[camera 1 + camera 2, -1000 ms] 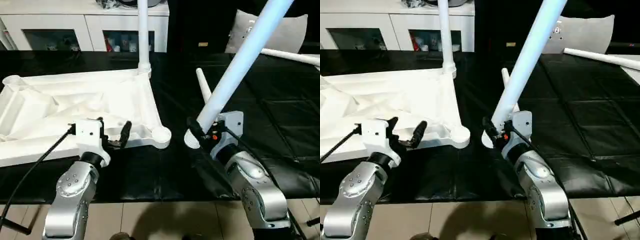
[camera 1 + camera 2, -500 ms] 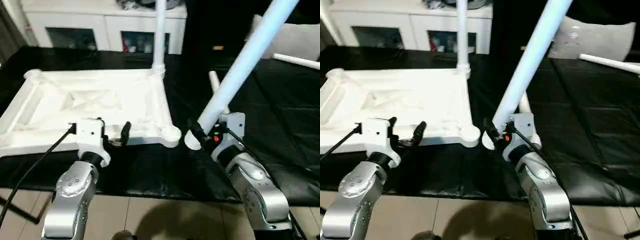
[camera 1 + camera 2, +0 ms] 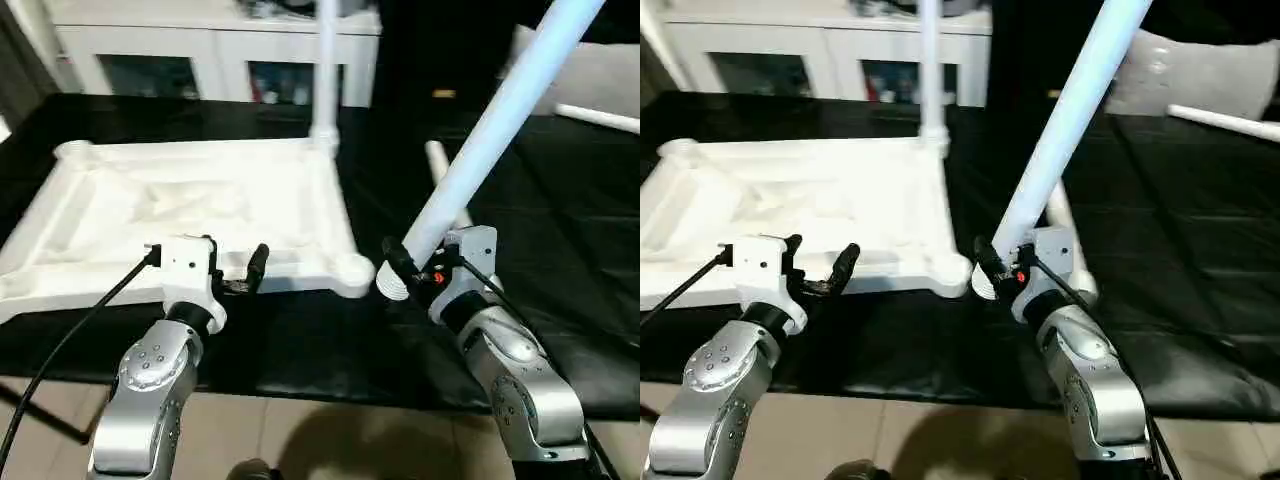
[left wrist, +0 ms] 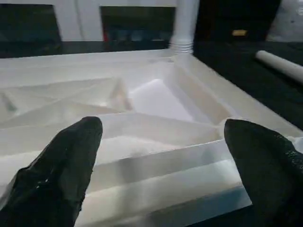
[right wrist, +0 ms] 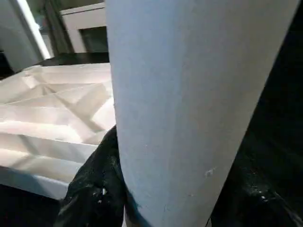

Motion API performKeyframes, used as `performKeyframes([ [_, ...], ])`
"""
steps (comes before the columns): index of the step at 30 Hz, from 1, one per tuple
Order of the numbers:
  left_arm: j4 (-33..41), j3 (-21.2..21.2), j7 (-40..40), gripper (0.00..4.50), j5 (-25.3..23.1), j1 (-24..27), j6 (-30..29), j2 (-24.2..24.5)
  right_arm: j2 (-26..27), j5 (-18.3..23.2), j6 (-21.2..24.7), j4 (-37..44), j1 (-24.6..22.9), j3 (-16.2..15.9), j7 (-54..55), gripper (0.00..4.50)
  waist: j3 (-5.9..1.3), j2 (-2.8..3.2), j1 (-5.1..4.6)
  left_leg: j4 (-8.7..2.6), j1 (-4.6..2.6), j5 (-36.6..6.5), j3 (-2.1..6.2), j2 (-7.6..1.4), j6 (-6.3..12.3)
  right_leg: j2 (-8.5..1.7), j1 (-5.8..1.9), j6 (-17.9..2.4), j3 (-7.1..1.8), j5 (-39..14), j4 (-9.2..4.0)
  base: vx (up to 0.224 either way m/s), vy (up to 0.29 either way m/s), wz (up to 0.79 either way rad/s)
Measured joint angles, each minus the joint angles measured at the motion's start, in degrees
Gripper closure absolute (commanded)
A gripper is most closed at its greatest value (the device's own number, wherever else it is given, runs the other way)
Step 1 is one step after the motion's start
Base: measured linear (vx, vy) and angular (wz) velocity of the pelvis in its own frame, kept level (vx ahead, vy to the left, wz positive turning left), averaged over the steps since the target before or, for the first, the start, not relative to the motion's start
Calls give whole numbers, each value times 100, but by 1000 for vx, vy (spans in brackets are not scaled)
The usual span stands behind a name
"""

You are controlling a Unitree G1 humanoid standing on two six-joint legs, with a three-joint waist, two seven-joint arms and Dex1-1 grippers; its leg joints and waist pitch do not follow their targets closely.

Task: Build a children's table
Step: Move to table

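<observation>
since a moment ago nothing on the desk [image 3: 560, 300] shifts: right gripper [image 3: 402, 276] clamps the tilted leg [image 3: 480, 150] beside the tabletop's [image 3: 200, 210] near corner socket [image 3: 352, 272], left gripper [image 3: 232, 268] gapes, so a misaimed push could jam it.

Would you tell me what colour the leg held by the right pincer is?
White; the leg in the right pincer shows best in the right eye view.

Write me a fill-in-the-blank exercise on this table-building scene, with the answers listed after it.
1. The right claw is shut on a white ____.
2. The left claw is ____ and holds nothing.
3. One upright leg already stands in the far right corner socket of the ____.
4. The near corner socket beside the held leg's lower end has ____ leg in it.

Missing words: leg; open; tabletop; no
</observation>
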State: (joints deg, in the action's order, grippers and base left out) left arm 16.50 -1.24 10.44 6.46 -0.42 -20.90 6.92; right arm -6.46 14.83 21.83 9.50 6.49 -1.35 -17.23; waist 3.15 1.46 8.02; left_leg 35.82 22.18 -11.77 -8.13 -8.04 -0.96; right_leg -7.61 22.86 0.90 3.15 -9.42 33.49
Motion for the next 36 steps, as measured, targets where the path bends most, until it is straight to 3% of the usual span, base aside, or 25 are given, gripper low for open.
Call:
performKeyframes([
  [4, 1, -7, -2, 0, 0, 8, -10, 14, 7, 0, 0, 0, 3, -100, -10, 262, -17, -3, -25, 0, 0, 6, -102, 143, 213, -67, -13, 4, -96, 0, -133, -18, 152, -2],
  [7, 2, -3, -3, 0, -1, 10, -13, 14, 5, -9, 0, 0, 3, -138, -13, 262, -17, -10, -190, 5, 1, 15, -204, 262, 361, -210, -26, 20, -149, -10, -211, -56, 155, -1],
  [9, 5, -2, -3, 0, -3, 10, -17, 14, -2, -49, 0, 0, 2, -134, -12, 262, -17, -6, -286, 2, -1, 18, -216, 263, 379, -244, -89, 88, -136, -52, -338, -75, 142, -6],
  [10, 5, 0, -3, 0, -9, 10, -19, 23, 0, -78, 0, 0, 4, -135, -13, 262, -17, -4, -357, -3, -8, 29, -222, 262, 397, -225, -119, 128, -75, -141, -371, -86, 117, -5],
  [11, 5, -2, -4, 0, -11, 11, -20, 38, 4, -81, 0, 0, 3, -140, -13, 262, -10, 10, -439, -11, -8, 40, -219, 254, 408, -202, -138, 98, -55, -245, -324, -86, 117, -5],
  [12, 5, 3, -8, 0, -53, 9, -22, 77, 14, -82, 0, 1, 3, -146, -16, 262, -5, 19, -501, -16, -9, 45, -223, 236, 406, -176, -127, -20, -1, -356, -197, -91, 93, 1],
  [13, 5, 2, -12, 0, -74, 9, -25, 108, 20, -82, 0, 1, -1, -149, -19, 262, 3, 29, -530, -29, -8, 45, -246, 236, 405, -132, -130, -57, 126, -419, 45, -104, 33, 3],
  [14, 10, 8, -32, 0, -159, 8, -26, 146, 16, -82, -1, 2, 0, -144, -18, 262, -21, -29, -531, -64, -5, 44, -325, 254, 404, 4, -240, -82, 239, -426, 237, -104, 33, 3],
  [15, 14, 20, -64, 0, -184, -20, -27, 134, -15, -83, -6, 24, 11, -120, -15, 262, -48, -86, -517, -80, -21, 48, -320, 264, 395, 76, -246, -54, 72, -410, 190, -67, -21, 8],
  [16, 25, 81, -77, 0, -201, -19, -28, 132, -33, -84, -6, 27, 11, -92, -14, 262, -36, -77, -510, -90, -26, 45, -319, 261, 340, 99, -195, -24, 40, -430, 154, 0, 0, 0],
  [17, 25, 102, -85, 0, -223, -6, -28, 132, -30, -83, -6, 20, 15, -102, -15, 262, -12, -63, -507, -83, -27, 2, -282, 252, 265, 127, -203, -17, 35, -435, 121, 0, 0, 0],
  [18, 26, 98, -94, 0, -235, 11, -30, 140, -11, -82, -6, 16, 19, -137, -20, 262, 8, -13, -503, -84, -20, -2, -197, 232, 258, 159, -246, 13, 92, -454, 60, -64, -38, -5],
  [19, 26, 82, -112, 0, -236, 9, -29, 142, 13, -81, -6, 13, 20, -161, -32, 262, 38, 36, -504, -101, -11, 1, -124, 174, 250, 252, -307, 3, 127, -495, 7, -122, -57, -5],
  [20, 29, 62, -120, 0, -233, -1, -31, 145, 23, -81, -7, 12, 22, -161, -43, 262, 51, 38, -468, -145, 39, 23, -122, 142, 214, 278, -334, -35, 153, -601, 177, -122, -57, -5],
  [21, 28, 52, -122, 0, -226, -31, -35, 137, 12, -82, -7, 11, 15, -141, -51, 262, 51, 19, -460, -158, 78, 30, -151, 125, 203, 280, -331, -71, 173, -647, 417, -145, -94, 17],
  [22, 83, 36, -125, 0, -214, -62, -35, 129, -2, -83, -10, 4, 38, -117, -54, 262, -25, -188, -300, -200, 95, 40, -355, 143, 191, 227, -330, -82, 13, -751, 570, -35, -163, 9],
  [23, 107, -11, -136, 0, -212, -38, -40, 97, -17, -83, -12, -21, 105, -132, -73, 262, -19, -288, -260, -86, 128, 44, -351, 165, 135, 208, -189, 88, -60, -675, 582, -35, -163, 9],
  [24, 107, -17, -142, 0, -213, 46, -58, 79, -25, -81, -10, -36, 110, -148, -91, 262, -34, -255, -190, 179, 198, -64, -103, 187, 39, 255, -155, 82, -45, -670, 598, 54, -166, -21],
  [25, 96, -9, -139, 0, -213, 95, -78, 79, -19, -77, -10, -49, 102, -150, -111, 262, -38, -183, -132, 404, 150, -50, 226, 234, 25, 294, -171, 71, -22, -667, 594, 55, -72, -22],
  [26, 112, -4, -132, 0, -212, 66, -75, 81, -25, -77, -11, -48, 103, -144, -125, 262, -42, -98, -136, 345, 19, -133, 335, 205, -48, 313, -137, 42, 45, -650, 590, 55, -72, -22],
  [27, 129, -11, -128, 0, -209, -9, -60, 111, -21, -73, -13, -63, 97, -131, -130, 262, -24, -47, -147, 271, 8, -150, 300, 193, -106, 281, -126, 16, 79, -625, 568, 0, 0, 0],
  [28, 134, -17, -127, 0, -194, -22, -47, 126, -8, -75, -3, -116, 70, -156, -144, 262, -9, -63, -209, 180, 17, -109, 237, 152, -87, 345, -108, -53, 34, -549, 471, -83, -6, 8],
  [30, 133, -25, -128, 0, -174, -12, -47, 141, 11, -74, -1, -121, 77, -174, -161, 262, -5, -63, -239, 148, 33, -102, 235, 131, -93, 350, -128, -90, 64, -362, 345, -70, 1, -1],
  [33, 133, -39, -125, 0, -164, -12, -47, 143, 0, -77, -4, -120, 86, -181, -181, 262, 4, -73, -303, 103, -4, -103, 201, 127, -94, 333, -144, -60, 65, -319, 307, 0, 0, 0],
  [36, 134, -57, -96, 0, -147, -11, -55, 141, -34, -89, -11, -120, 87, -188, -200, 262, 8, -79, -304, -20, -37, -103, 157, 119, -94, 327, -145, -51, 71, -325, 209, 0, 0, 0],
])
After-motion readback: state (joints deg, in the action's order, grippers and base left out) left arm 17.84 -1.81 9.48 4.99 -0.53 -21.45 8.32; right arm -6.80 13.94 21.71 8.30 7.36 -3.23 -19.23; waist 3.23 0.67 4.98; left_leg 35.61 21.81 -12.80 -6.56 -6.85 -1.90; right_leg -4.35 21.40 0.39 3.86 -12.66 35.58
